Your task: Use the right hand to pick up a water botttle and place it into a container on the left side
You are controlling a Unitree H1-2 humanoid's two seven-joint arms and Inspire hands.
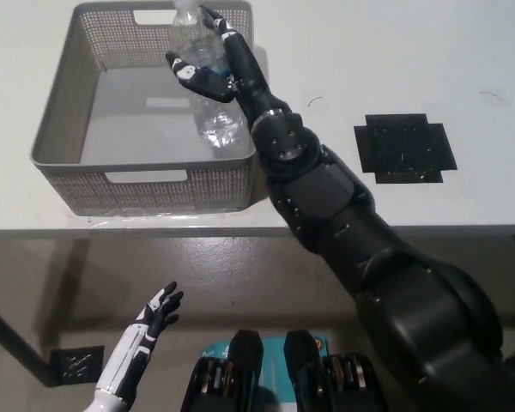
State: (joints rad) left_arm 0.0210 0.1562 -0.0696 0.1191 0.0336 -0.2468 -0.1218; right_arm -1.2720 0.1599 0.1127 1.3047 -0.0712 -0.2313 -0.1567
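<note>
Table surface is covered at the left by a grey mesh container. A clear water bottle is held over the container's right part, tilted, by the black right hand, whose fingers are closed around it. A black mat is seen at the right. The white left hand is kept low beneath the table edge, fingers spread, nothing held.

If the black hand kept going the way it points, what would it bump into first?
Probably the far wall of the grey basket. The right hand, shut on the water bottle, points up-left over it, though height is unclear.
</note>
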